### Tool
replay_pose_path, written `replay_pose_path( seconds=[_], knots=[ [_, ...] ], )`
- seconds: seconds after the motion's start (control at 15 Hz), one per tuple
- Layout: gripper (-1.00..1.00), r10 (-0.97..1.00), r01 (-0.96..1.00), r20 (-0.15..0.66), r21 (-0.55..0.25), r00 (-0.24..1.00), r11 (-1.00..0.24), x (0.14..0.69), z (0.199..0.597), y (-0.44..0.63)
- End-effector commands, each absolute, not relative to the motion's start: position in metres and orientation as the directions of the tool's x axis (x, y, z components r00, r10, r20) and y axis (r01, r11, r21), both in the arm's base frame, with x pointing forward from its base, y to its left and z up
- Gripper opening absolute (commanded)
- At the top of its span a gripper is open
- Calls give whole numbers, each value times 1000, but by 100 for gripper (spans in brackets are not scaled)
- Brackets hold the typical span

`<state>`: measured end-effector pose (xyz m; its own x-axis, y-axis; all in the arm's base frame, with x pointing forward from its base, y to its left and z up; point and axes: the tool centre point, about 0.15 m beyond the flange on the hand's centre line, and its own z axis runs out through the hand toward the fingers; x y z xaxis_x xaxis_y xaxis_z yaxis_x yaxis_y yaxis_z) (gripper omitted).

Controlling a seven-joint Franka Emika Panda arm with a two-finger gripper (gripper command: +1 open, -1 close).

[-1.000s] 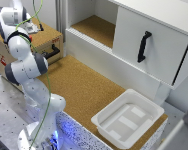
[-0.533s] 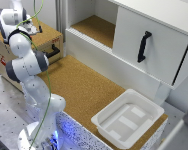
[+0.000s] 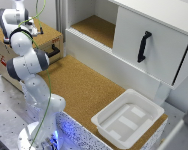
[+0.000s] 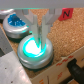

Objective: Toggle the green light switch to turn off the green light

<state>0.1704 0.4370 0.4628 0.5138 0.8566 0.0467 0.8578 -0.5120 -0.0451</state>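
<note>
In the wrist view a round switch with a glowing green dome (image 4: 34, 49) sits in a grey ring on a cork-topped wooden box (image 4: 62, 42). The green light is lit. My gripper (image 4: 39, 40) is directly over the dome with its fingers (image 4: 33, 27) close together, the tips at or touching the dome. In the exterior view the arm (image 3: 25, 59) reaches over the wooden box (image 3: 50, 41) at the exterior view's left, and the gripper itself is hidden behind the arm.
A blue-domed switch (image 4: 16, 23) sits just beside the green one, and a red tag (image 4: 65, 15) lies on the box. A black handle (image 3: 54, 50) is on the box front. A white tray (image 3: 128, 119) and a white cabinet with a black handle (image 3: 143, 46) stand at the exterior view's right.
</note>
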Motion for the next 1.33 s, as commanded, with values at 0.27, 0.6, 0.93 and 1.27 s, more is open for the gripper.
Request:
replay_pose_path(
  seconds=[0.27,0.6,0.93,1.27],
  knots=[
    [-100,857,852,2,-108,515,-512,163,425,452],
    [-100,843,847,84,-34,532,-531,149,467,447],
    [-100,855,856,32,-52,517,-515,136,463,447],
    [-100,834,835,51,-59,550,-547,153,446,452]
  ],
)
